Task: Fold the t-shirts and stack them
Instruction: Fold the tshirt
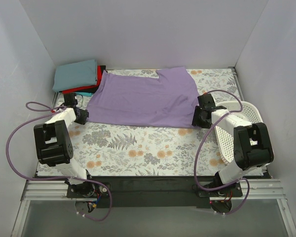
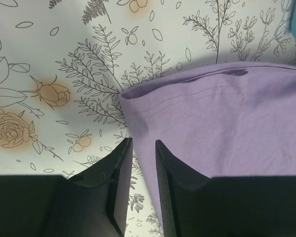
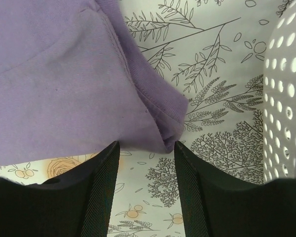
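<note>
Purple shirt [image 1: 145, 98] lay spread across the far half of the table [image 1: 138, 148], with a notch in its edge at 12 o'clock. The stack [image 1: 78, 76] sat at 10 o'clock: grey-blue on top, red under it, and a sliver of teal at the near edge. I could make out nothing more of it, because the purple corner reached it and my left wrist crowded its near side.

My left claw [image 2: 143, 143] sat at the shirt's 8 o'clock corner, fingers narrowly parted, with the hem's edge running into the gap. I could not tell whether they touched the cloth. My right claw [image 3: 146, 145] stood wide at the 4 o'clock corner with the hem just ahead of the tips, holding nothing. The basket [image 3: 286, 98] at 3 o'clock was cut off by the wrist view's edge, and from above my right arm hid part of it.
</note>
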`<state>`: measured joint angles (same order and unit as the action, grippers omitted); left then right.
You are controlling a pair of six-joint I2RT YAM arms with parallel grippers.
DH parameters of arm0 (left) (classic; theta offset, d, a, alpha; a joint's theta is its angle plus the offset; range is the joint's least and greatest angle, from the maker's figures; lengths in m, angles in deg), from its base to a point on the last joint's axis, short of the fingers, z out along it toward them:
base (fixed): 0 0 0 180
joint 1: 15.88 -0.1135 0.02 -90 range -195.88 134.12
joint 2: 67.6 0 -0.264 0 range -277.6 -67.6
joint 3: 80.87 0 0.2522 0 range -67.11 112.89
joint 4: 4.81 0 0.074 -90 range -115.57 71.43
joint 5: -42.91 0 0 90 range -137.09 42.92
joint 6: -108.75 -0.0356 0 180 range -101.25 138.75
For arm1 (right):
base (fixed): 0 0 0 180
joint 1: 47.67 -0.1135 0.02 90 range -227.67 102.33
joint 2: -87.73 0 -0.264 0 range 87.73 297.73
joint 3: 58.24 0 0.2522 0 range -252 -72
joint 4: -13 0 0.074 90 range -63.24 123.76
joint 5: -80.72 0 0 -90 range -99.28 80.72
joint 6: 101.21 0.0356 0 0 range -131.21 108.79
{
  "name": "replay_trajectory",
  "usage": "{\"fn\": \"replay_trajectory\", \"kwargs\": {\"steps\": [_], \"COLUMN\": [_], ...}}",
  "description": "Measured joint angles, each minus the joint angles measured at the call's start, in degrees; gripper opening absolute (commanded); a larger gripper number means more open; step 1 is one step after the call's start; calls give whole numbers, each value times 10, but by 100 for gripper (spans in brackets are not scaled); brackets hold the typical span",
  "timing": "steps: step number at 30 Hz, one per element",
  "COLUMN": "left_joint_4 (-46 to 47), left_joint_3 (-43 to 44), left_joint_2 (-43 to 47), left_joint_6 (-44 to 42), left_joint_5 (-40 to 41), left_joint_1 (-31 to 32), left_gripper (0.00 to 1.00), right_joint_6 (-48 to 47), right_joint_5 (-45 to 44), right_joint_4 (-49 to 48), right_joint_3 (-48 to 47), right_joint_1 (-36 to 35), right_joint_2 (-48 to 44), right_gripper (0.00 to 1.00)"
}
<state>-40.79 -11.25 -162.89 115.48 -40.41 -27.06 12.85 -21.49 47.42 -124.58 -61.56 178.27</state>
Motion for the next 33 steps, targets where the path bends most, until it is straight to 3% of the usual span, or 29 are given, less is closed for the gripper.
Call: {"fn": "replay_trajectory", "kwargs": {"steps": [6,10,15,19,20,22,23,24,26,33], "left_joint_4": [5,6,7,7,6,7,7,9,7,-33], "left_joint_3": [0,-3,-13,-13,-10,-3,2,7,16,28], "left_joint_2": [-10,-14,-14,-16,-19,-28,-33,-39,-47,-44], "left_joint_6": [-1,-1,-3,-2,-1,0,0,1,-3,-2], "left_joint_5": [0,2,20,37,43,51,52,55,57,75], "left_joint_1": [0,0,0,0,0,0,0,0,0,0], "left_gripper": [26,34,35,29,22,12,0,0,0,0], "right_joint_6": [2,2,1,0,-1,-4,-6,-5,-6,-4], "right_joint_5": [4,4,4,4,4,4,4,5,6,26], "right_joint_4": [-14,-18,-24,-27,-27,-28,-28,-28,-29,-10], "right_joint_3": [12,15,15,15,15,15,15,15,15,20], "right_joint_1": [0,0,0,0,0,0,0,0,0,4], "right_joint_2": [4,8,9,10,11,14,15,17,18,-32], "right_gripper": [52,50,48,45,43,28,20,8,1,1]}}
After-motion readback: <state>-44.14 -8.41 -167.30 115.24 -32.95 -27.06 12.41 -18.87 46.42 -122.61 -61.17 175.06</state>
